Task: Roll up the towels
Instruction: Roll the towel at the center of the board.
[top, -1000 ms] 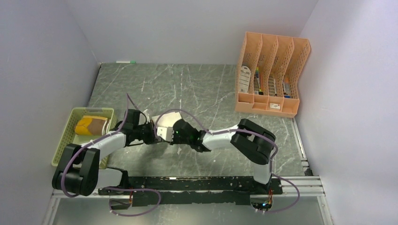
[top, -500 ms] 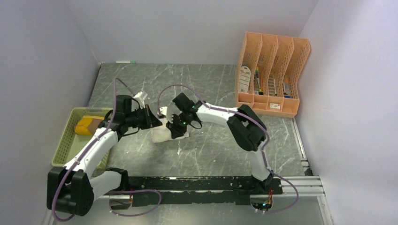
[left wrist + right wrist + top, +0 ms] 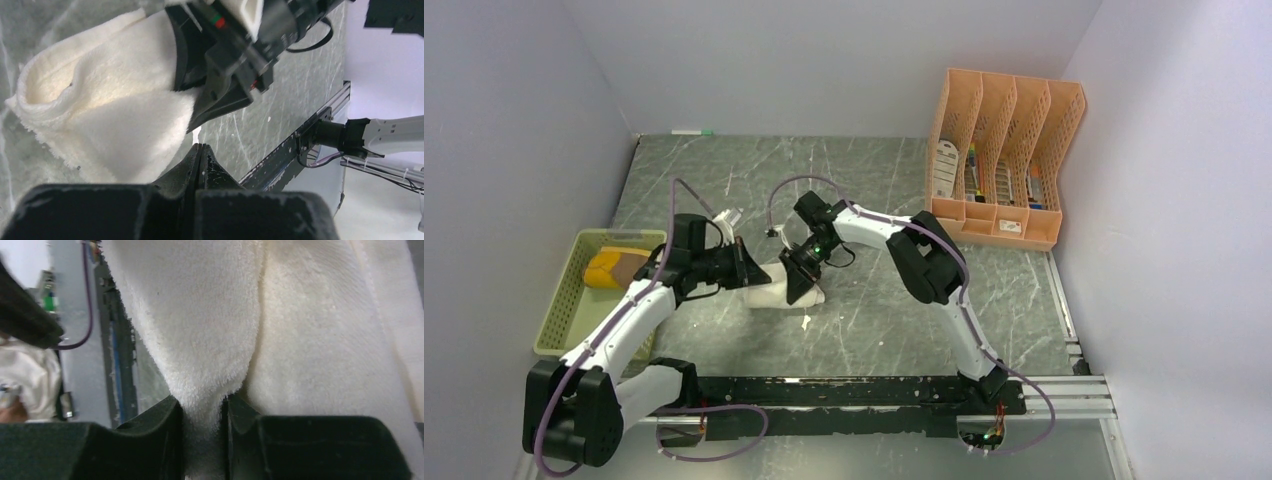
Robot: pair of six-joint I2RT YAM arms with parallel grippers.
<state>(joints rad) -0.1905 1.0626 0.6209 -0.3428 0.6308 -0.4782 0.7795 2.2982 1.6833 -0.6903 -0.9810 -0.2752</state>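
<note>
Left gripper point(image 3: 746, 272) farther from cream towel point(image 3: 769, 296) now — fold in right gripper point(image 3: 200, 410).

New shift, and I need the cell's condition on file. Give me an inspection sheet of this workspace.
Surface: dark marbled table; one white speck near the towel.
Job's things: white towel bunched mid-table; yellow and brown item lies in the green basket.
Clutter: orange organizer with items, far right; pen at the far edge.
Grippers: left gripper shut, beside the white towel; right gripper shut on the white towel.
Cables: purple cables loop above both arms; no snag seen.
Surroundings: plain walls; nothing else seen.
</note>
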